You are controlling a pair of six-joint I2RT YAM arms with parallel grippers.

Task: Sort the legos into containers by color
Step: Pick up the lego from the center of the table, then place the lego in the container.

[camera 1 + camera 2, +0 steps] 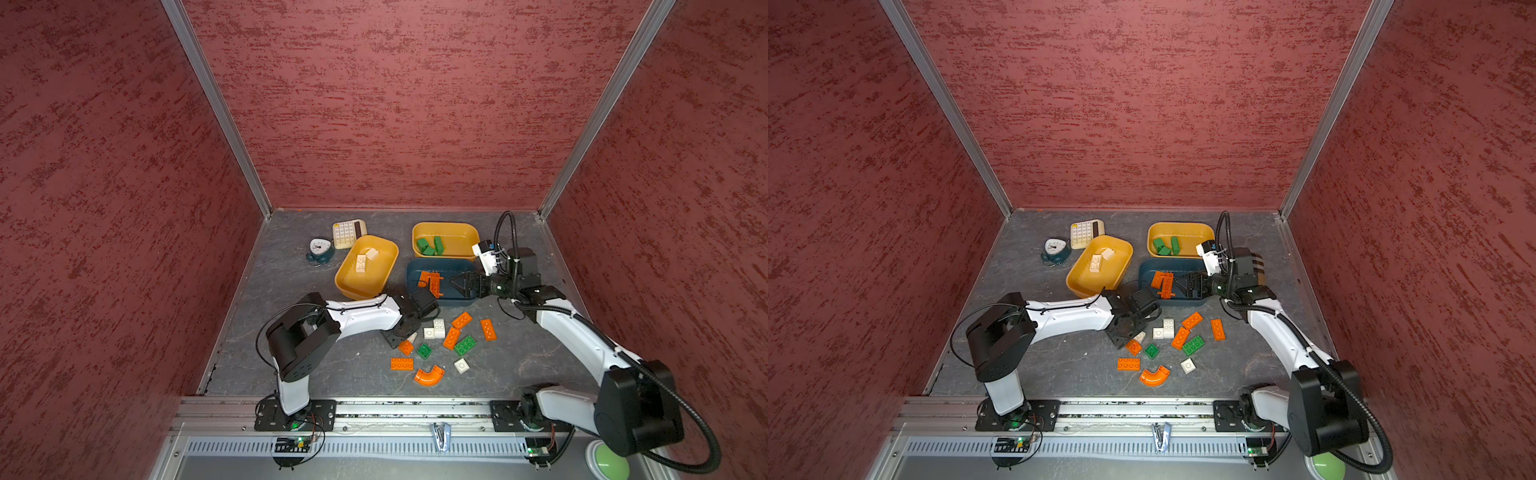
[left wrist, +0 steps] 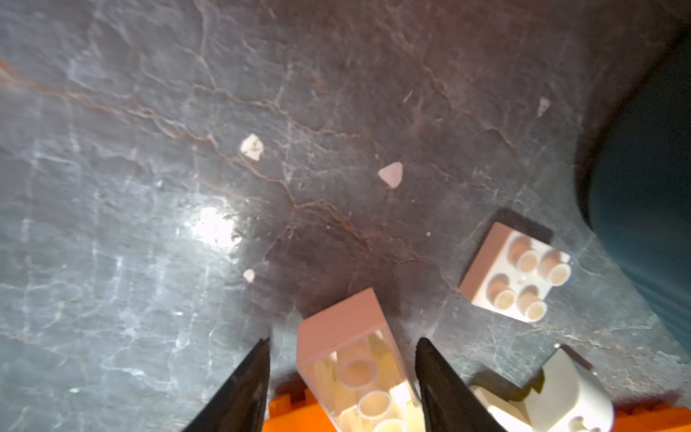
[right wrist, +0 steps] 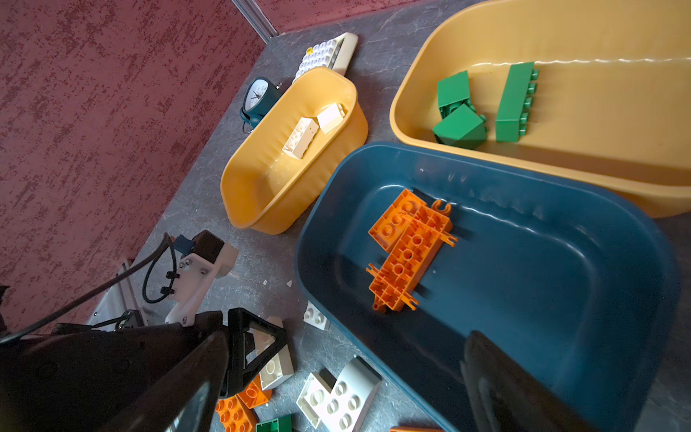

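Three containers stand toward the rear of the table (image 1: 332, 365): a mustard tray (image 1: 357, 286) holding two white bricks (image 1: 365, 259), a second mustard tray (image 1: 461, 235) holding green bricks (image 1: 431, 246), and a dark teal tray (image 1: 440, 265) holding orange pieces (image 1: 431, 281). Loose legos (image 1: 465, 345) in orange, green and white lie scattered nearer the arm bases, among them an orange curved elbow (image 1: 429, 375). The left gripper (image 2: 344, 340) is low over this group, its jaws parted on either side of a white brick (image 2: 338, 318) lying on its side. They appear not to touch it, though the wrist view is blurred. The right gripper (image 1: 454, 283) hovers over the dark teal tray, jaws spread wide, holding nothing.
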